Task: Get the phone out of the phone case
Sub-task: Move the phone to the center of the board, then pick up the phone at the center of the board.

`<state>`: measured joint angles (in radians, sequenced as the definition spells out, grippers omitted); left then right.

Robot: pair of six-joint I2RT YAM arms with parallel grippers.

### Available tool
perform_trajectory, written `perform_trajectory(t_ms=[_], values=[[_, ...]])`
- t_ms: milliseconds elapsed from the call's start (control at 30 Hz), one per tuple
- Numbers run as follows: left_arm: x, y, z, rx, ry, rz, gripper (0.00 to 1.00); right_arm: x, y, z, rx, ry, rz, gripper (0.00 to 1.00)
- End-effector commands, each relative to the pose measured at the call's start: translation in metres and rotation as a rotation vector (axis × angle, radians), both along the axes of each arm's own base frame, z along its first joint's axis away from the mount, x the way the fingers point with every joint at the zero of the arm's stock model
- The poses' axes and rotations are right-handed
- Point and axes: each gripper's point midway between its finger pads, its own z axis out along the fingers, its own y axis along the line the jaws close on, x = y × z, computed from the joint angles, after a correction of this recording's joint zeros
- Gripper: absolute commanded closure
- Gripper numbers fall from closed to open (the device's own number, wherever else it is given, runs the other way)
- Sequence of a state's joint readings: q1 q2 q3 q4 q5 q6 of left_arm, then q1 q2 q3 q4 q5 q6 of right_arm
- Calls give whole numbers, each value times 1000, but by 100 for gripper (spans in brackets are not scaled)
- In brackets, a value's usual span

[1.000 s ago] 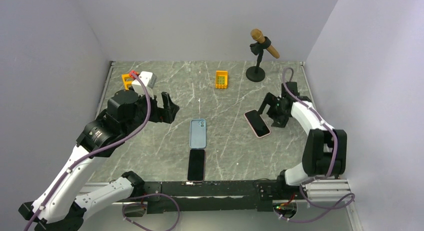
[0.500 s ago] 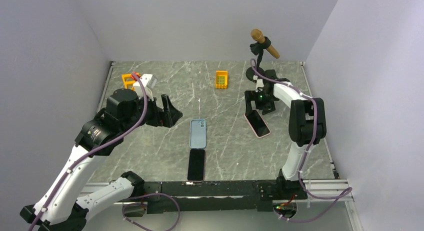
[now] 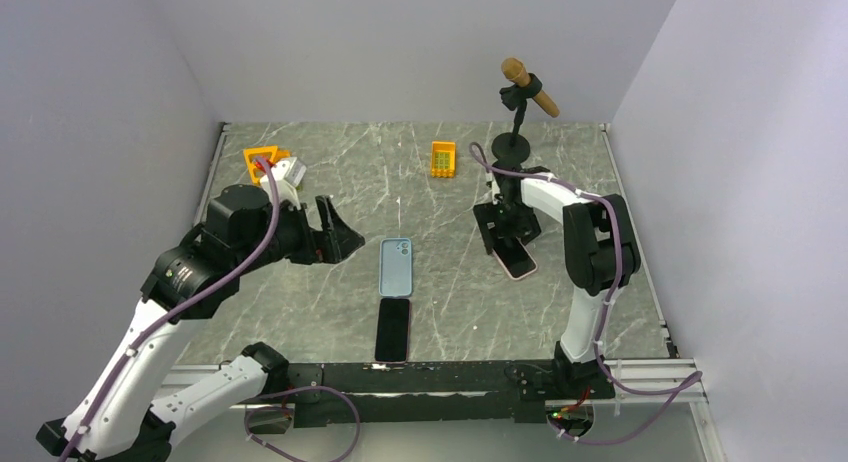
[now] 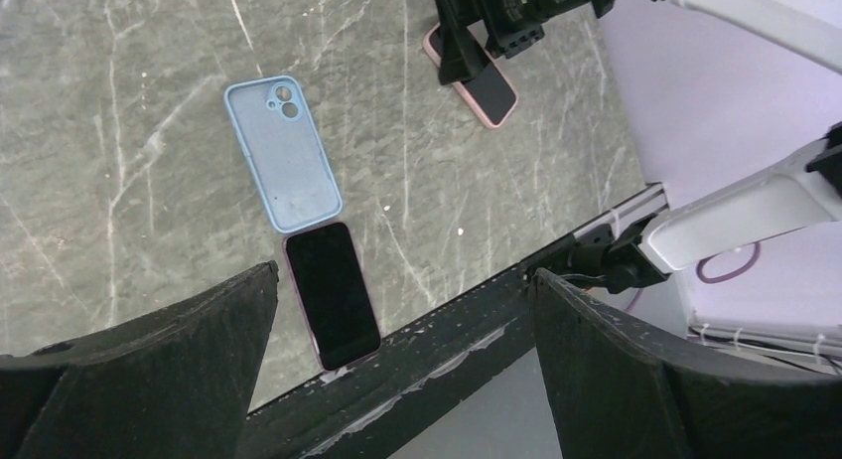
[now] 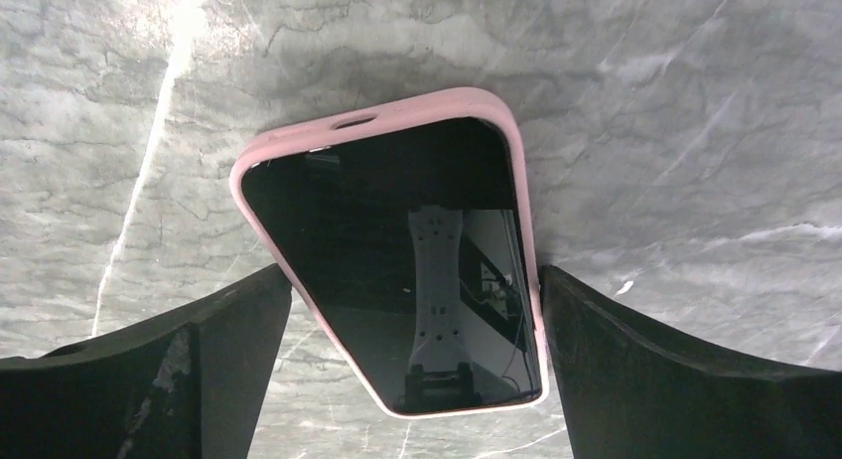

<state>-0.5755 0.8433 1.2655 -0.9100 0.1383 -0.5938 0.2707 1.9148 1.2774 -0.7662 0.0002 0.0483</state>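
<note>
Lying screen up on the grey marble-patterned tabletop, right of centre: black-screened phone in a pink soft case, fully seated, pink rim showing all round the glass in the right wrist view.

Poised directly over the far end of that cased phone: right gripper, jaws apart, one black finger beside each long edge of the case. Contact between fingers and case: cannot tell.

Raised above the tabletop left of centre, well apart from any object: left gripper, jaws spread wide, nothing between them.

Placed at mid-table, open side up, camera cut-out at the far end: light blue empty phone case.

Set just beside the near end of the blue case, almost in line with it: bare black phone, screen up, close to the near table edge.

Standing at the far right of the tabletop: brown-headed microphone on a black round-based stand.

Resting near the far edge, centre: small orange grid-faced toy block.

Sitting at the far left corner: orange frame piece with a white block, partly hidden behind the left arm.
</note>
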Motion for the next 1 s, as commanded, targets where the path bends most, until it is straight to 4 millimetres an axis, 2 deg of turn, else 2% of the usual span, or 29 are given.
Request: perform_trajectory(t_ms=[0,100,133,167,267,300,333,367,467,533,567,600,700,833,967], values=[[-11,-4,13,-89,17,-8,1,-23,-2,-5,-26,113,-83,6],[-17,-8,10,-130,61,-10,1,-30,16,-14,52,160,-194,10],[-19,-9,6,-144,90,-1,1,-31,18,-16,61,165,-247,15],[-22,-10,0,-163,124,10,1,-30,18,-17,46,159,-297,23],[-30,-15,-25,-212,247,33,1,-28,24,-18,35,138,-416,36],[-33,-18,-31,-232,283,35,1,-27,27,-15,50,131,-448,43],[-35,-20,-38,-249,319,44,1,-27,37,-12,105,130,-464,52],[-37,-22,-43,-267,352,46,1,-27,47,-8,174,130,-475,56],[-35,-26,-45,-311,390,70,1,-24,71,17,357,90,-502,75],[-31,-30,-45,-334,409,84,1,-17,84,48,485,13,-500,91],[-30,-33,-46,-349,429,84,0,-14,87,65,550,-38,-506,94],[-30,-37,-47,-363,447,76,1,-11,90,81,609,-91,-513,96],[-36,-47,-58,-388,529,40,1,-14,94,109,743,-218,-492,100],[-33,-51,-62,-413,520,29,5,-28,91,118,731,-258,-372,100],[-18,-55,-51,-432,433,19,10,-49,105,141,750,-306,-227,100]])
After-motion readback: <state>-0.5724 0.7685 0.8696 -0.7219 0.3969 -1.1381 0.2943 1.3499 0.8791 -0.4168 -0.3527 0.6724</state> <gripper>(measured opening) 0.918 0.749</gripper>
